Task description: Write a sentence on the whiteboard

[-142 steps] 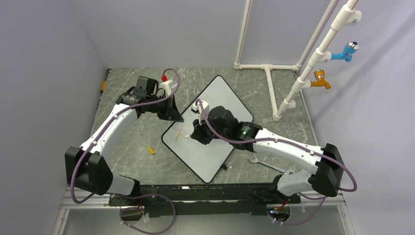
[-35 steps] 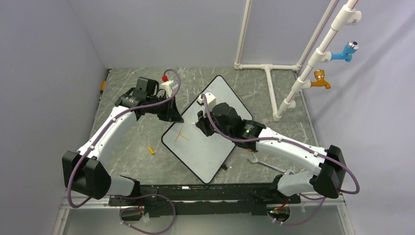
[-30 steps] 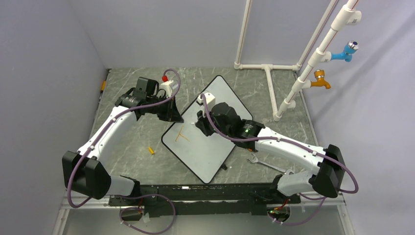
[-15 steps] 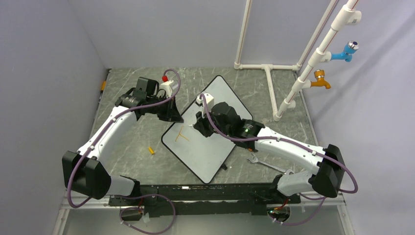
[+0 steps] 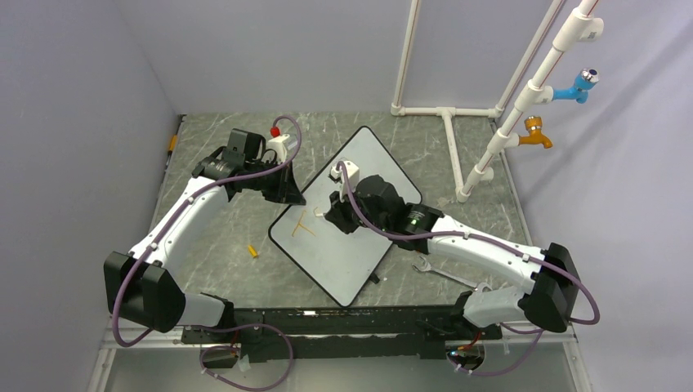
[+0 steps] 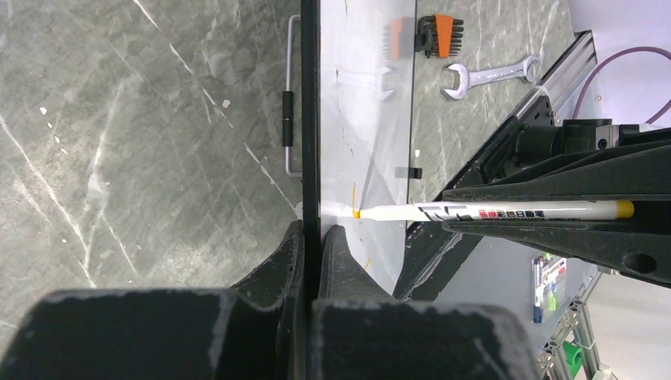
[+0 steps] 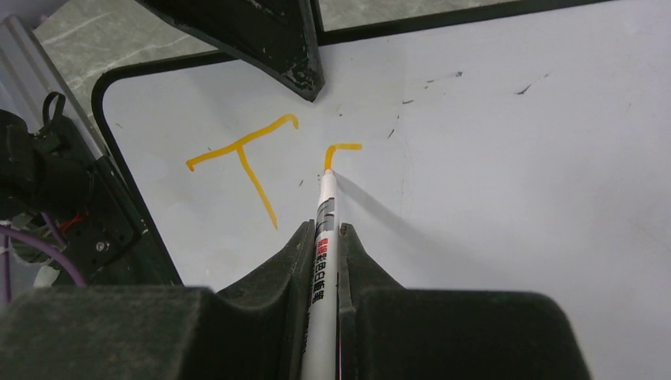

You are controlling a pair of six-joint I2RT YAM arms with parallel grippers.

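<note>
The whiteboard (image 5: 351, 245) lies tilted on the table, white with a thin black rim. My left gripper (image 5: 288, 189) is shut on its upper left edge; in the left wrist view the rim (image 6: 310, 119) runs between the jaws. My right gripper (image 5: 335, 214) is shut on a white marker (image 7: 324, 237) whose orange tip touches the board. The sentence (image 7: 245, 158) shows as an orange "T" with a short curved stroke (image 7: 340, 150) to its right, at the marker tip. The marker also shows in the left wrist view (image 6: 490, 211).
An orange marker cap (image 5: 253, 251) lies on the table left of the board. A wrench (image 5: 437, 272) lies right of the board, near the right arm. White pipes (image 5: 458, 147) with blue and orange taps stand at the back right. An orange hex key holder (image 6: 431, 33) lies beyond the board.
The right gripper moved from the finished "T" to the right and slightly up the board. A short curved orange stroke now shows at the marker tip. The left gripper has held still.
</note>
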